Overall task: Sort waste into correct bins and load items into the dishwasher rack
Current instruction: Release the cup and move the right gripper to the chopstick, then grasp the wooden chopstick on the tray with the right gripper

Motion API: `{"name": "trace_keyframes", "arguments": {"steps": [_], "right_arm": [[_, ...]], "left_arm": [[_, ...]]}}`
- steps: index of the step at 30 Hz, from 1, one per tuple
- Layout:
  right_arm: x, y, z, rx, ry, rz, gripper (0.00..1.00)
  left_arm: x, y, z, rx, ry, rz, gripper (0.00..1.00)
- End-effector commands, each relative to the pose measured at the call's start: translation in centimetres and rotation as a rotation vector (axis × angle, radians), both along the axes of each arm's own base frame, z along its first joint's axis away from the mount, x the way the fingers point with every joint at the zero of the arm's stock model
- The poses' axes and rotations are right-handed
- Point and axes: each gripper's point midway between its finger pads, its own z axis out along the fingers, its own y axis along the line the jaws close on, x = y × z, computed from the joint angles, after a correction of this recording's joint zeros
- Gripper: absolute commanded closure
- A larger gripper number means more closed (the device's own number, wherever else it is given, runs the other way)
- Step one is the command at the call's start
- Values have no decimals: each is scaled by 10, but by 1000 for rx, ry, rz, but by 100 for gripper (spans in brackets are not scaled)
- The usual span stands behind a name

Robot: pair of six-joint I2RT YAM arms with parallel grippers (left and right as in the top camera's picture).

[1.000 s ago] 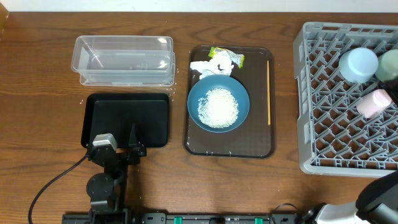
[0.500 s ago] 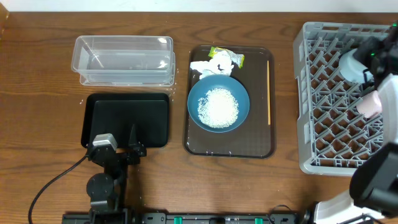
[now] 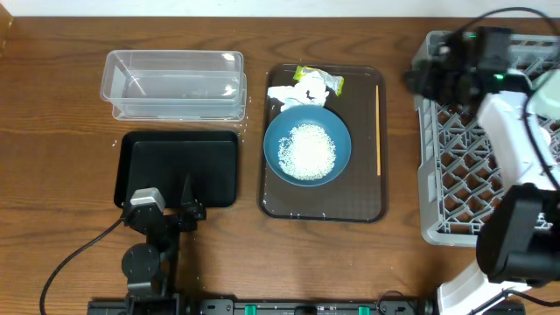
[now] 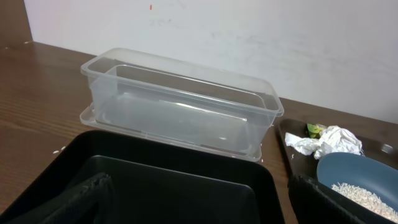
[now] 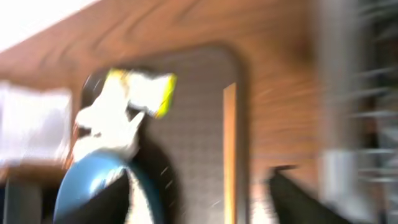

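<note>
so the right gripper (image 3: 420, 80) is at the rack (image 3: 446, 194) edge — jaws spread, nothing in them; left gripper (image 4: 199, 208) wide open, empty too

The left tool (image 3: 166, 203) rests low, jaws wide; the right tool (image 3: 430, 77), arm outstretched, has jaws apart.
</note>
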Motion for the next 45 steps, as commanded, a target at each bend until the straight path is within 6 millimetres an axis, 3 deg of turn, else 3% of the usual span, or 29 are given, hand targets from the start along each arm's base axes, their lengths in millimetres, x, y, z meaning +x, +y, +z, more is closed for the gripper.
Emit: {"name": "trace_keyframes", "arguments": {"steps": [1,4,6,8,11,14,18,26,31,38,41,45], "right_arm": [[-14,40,3,15,-4,152,1],[-23,59,-3,-23,20,204,1],[-24,61,-10,-96,29,198,1],[-25,59,-19,-166,60,142,7],[-25,55,-34,-249,116,22,27],[-27,58,-47,-303,148,-37,39],[-29,60,-69,-332,206,-110,52],[-31,51,-125,-380,312,-132,55],[-35,49,-145,-416,348,-79,53],[-40,42,-151,-467,366,-60,52],[-41,44,-150,-468,363,-39,57],[-40,50,-139,-431,350,-24,59]], "left_arm": [[-1,-2,-16,12,51,-14,8],[-1,-2,-16,12,51,-14,8],[-1,-2,-16,12,51,-14,8],[-1,-2,-16,12,51,-14,8],[-1,-2,-16,12,51,-14,8],[-1,-2,-16,12,51,-14,8],[-1,-2,-16,12,51,-14,8],[-1,-2,-16,12,51,-14,8],[-1,-2,-16,12,51,-14,8],[-1,-2,-16,12,51,-14,8],[-1,-2,-16,12,51,-14,8],[-1,-2,-16,12,51,-14,8]]}}
